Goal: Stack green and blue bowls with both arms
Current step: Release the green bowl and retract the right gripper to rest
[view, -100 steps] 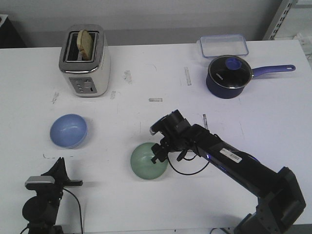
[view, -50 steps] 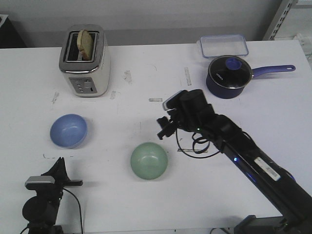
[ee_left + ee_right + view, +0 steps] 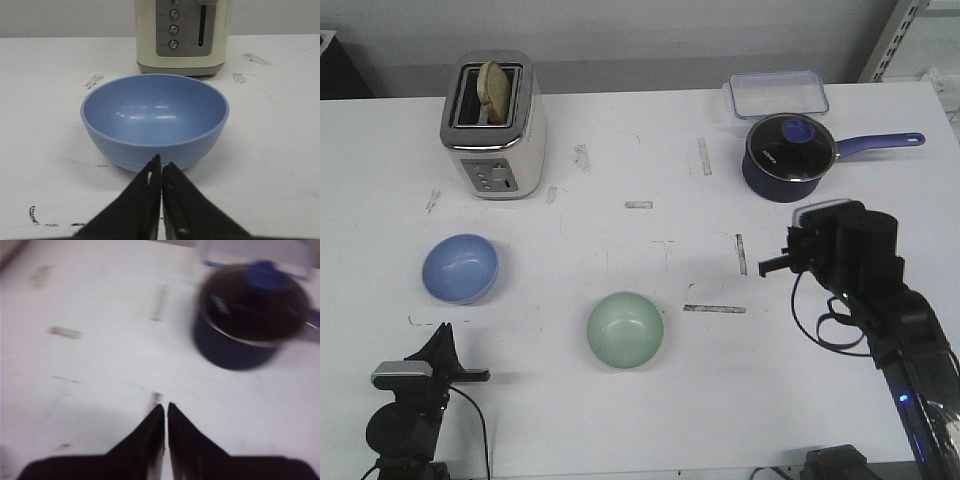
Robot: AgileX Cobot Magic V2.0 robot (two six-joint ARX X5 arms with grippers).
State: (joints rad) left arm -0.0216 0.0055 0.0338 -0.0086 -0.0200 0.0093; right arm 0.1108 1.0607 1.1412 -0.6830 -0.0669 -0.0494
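1. Table [image 3: 620,150]: white; carries all items.
2. Right gripper [image 3: 165,412]: fingers pressed together, holding nothing, raised above the table. The navy saucepan [image 3: 250,320] lies ahead of its tips; this view is blurred.
3. Left gripper [image 3: 161,167]: fingers closed, empty, tips just short of the blue bowl [image 3: 155,117].
4. Green bowl [image 3: 625,330]: upright, well apart from both grippers, between them.
5. Toaster [image 3: 182,35]: directly beyond the blue bowl.
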